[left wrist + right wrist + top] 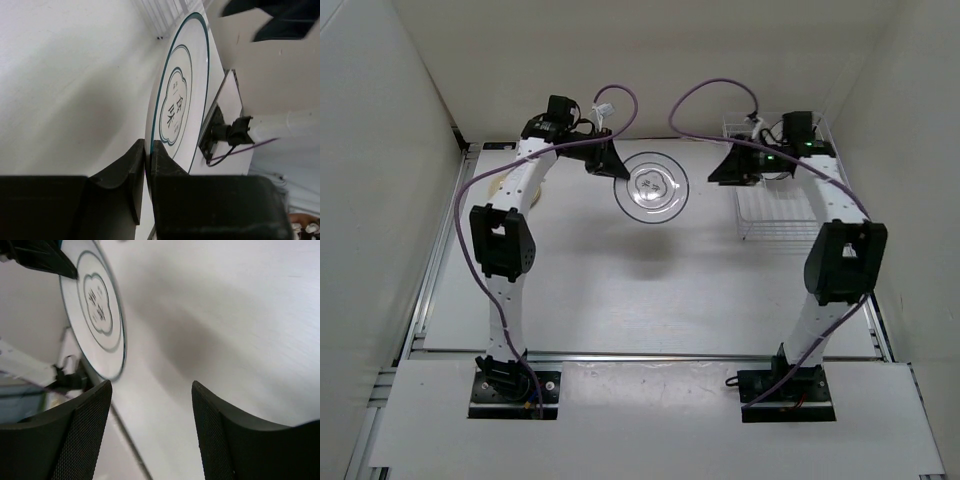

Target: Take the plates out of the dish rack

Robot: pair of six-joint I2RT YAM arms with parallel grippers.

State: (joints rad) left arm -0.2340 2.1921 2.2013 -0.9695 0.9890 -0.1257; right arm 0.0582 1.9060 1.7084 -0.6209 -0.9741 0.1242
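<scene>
White table [650, 290], rack [775, 215] sitting far right. I'm holding ringed plate [651, 186] aloft, left gripper [148, 150] clamping rim; right gripper [150, 390] gaping, empty. Next, I judge: lowering flat, then releasing.

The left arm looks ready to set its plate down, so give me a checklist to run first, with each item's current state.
1. Left end effector shut on the ringed plate at its rim: ok.
2. Ringed plate apart from the dish rack: ok.
3. Right end effector open and apart from the plate: ok.
4. Table under the plate shows only its shadow: ok.
5. Dish rack holds no more plates: cannot tell, partly hidden.
</scene>
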